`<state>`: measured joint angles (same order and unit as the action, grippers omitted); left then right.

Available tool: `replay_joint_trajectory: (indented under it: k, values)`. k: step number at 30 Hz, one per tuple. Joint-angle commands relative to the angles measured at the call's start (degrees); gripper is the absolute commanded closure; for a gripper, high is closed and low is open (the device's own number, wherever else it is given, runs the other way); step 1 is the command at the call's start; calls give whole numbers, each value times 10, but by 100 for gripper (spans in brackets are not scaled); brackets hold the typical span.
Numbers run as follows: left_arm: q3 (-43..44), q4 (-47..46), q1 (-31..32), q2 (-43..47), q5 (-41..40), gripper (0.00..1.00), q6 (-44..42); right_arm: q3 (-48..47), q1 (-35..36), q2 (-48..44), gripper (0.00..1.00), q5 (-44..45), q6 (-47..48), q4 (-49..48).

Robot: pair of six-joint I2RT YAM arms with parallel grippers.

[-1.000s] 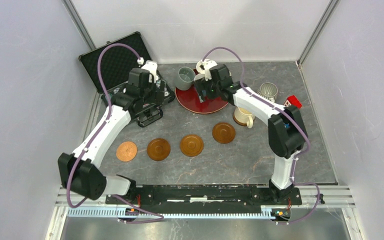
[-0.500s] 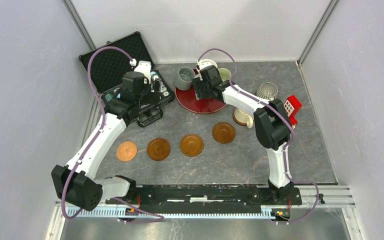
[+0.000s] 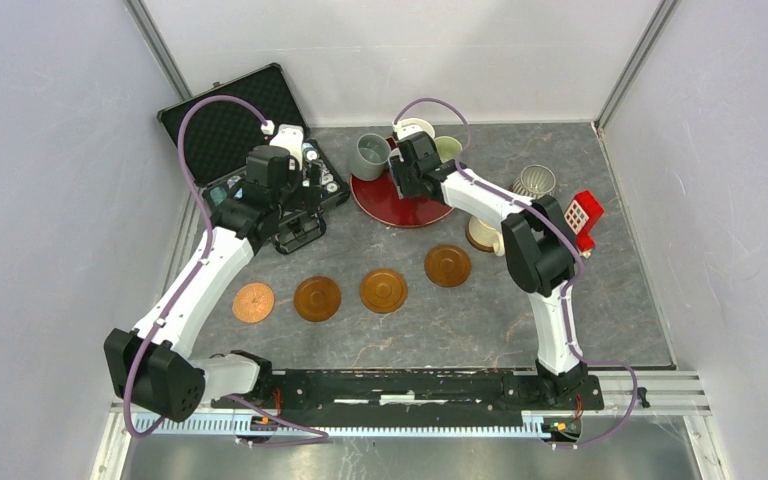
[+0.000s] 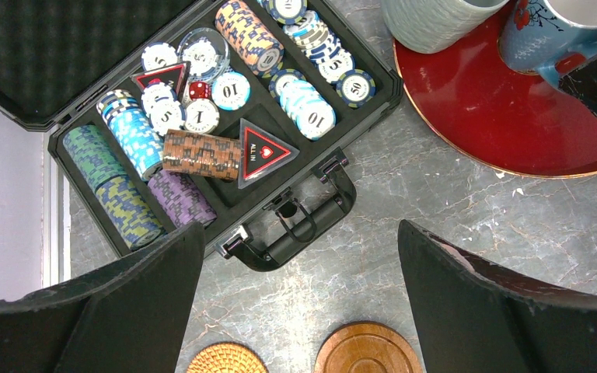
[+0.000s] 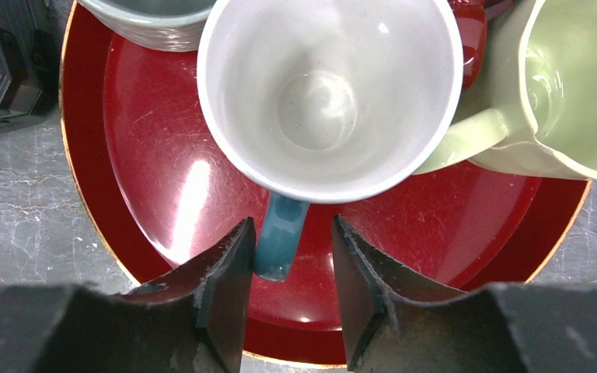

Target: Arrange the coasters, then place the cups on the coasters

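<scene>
top external view: a grey marbled table (image 3: 480,320), with two white arms reaching toward its far edge. in the far left corner lies an open poker chip case (image 3: 230,130). the left gripper (image 4: 299,233) hangs over it, fingers spread wide, holding nothing. at the middle of the far edge sits a glossy red tray (image 3: 400,208) carrying a grey mug (image 3: 370,152), a pale green mug (image 5: 575,93) and a white-lined mug (image 5: 326,101). a ribbed mug (image 3: 535,182) and a cream mug (image 3: 482,235) stand nearer the right edge. four coasters (image 3: 384,290) lie in a loose row across the table's middle, none bearing a cup.

right wrist view: the right gripper (image 5: 291,224) straddles the white-lined mug's teal handle (image 5: 278,241). one finger looks to be touching it and a sliver of gap shows at the other, so it is not a firm pinch.

the visible coasters look laid out and the cream mug already sits on another, so this seems to be a later cup pickup. the next move calls for clamping the handle, lifting clear of the crowding mugs, and carrying the mug to a coaster.
</scene>
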<state>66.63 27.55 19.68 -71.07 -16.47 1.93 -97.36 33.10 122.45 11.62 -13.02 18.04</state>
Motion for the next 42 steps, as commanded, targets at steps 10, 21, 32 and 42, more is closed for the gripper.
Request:
replay_joint_trajectory:
  k: [10, 21, 32, 42]
  values:
    - [-3, -17, 0, 15, 4, 0, 25, 16, -7, -35, 86, -15, 8, -20]
    - [-27, -23, 0, 39, 14, 0, 21, 167, -6, -226, 100, -55, 12, -42]
    - [-27, 13, -3, 43, -2, 0, 1, 413, -6, -494, 100, -85, 48, -67]
    - [-37, 22, -3, 35, -9, 0, 3, 571, -3, -637, 100, -85, 26, -90]
